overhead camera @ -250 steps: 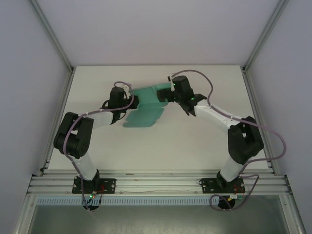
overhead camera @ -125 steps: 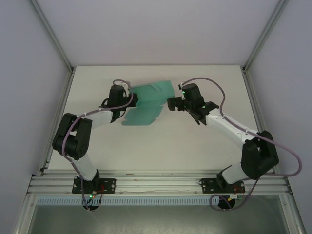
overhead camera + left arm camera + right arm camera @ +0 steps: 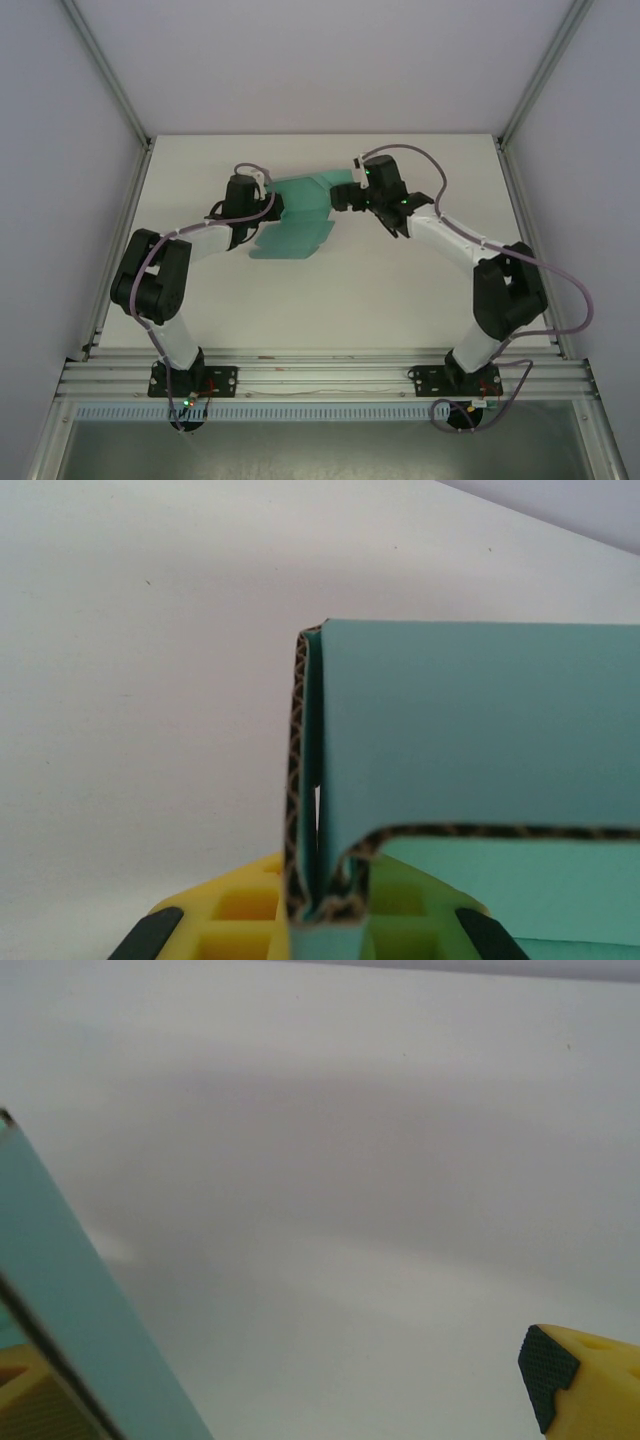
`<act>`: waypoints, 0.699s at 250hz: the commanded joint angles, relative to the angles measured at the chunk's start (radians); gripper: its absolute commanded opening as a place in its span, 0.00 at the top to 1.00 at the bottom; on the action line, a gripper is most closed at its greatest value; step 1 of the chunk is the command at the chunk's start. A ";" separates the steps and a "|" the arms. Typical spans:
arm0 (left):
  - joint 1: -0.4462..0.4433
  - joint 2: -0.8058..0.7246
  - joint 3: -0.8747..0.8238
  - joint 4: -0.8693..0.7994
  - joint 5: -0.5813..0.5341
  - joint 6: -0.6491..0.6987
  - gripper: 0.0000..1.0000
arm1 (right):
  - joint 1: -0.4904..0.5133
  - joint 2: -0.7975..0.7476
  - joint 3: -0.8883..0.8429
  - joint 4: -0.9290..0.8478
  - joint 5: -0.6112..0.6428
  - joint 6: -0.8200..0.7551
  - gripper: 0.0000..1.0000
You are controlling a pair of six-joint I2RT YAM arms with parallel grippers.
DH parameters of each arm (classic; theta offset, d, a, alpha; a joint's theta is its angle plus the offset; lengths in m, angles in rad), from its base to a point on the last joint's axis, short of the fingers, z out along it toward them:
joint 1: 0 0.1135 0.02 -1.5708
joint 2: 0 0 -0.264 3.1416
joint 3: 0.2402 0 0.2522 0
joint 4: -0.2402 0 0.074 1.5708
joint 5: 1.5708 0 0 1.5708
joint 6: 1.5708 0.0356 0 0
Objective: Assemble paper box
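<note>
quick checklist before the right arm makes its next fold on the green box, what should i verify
1. left gripper clamped on the folded edge of the paper box: ok
2. right gripper jaws open: ok
3. right gripper at the box's right end: ok
4. right gripper's fingers touching the card: cannot tell
5. box fully folded: not ok, a flap spreads out toward the near side

The paper box (image 3: pixel 300 215) is held above the tabletop (image 3: pixel 330 300). The left end effector (image 3: pixel 270 208) is touching the box's left edge, and the right end effector (image 3: pixel 342 197) is sitting just beside its far right corner.
</note>
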 commanded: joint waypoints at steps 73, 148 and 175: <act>-0.013 -0.004 0.036 -0.003 0.024 -0.042 1.00 | 0.075 0.122 0.052 0.126 0.152 -0.024 0.00; -0.005 0.005 0.036 -0.024 0.010 -0.040 1.00 | 0.060 -0.086 -0.044 0.004 0.190 -0.020 0.00; 0.005 0.002 0.040 -0.027 0.011 -0.050 1.00 | 0.041 -0.166 -0.110 -0.073 0.185 -0.006 0.00</act>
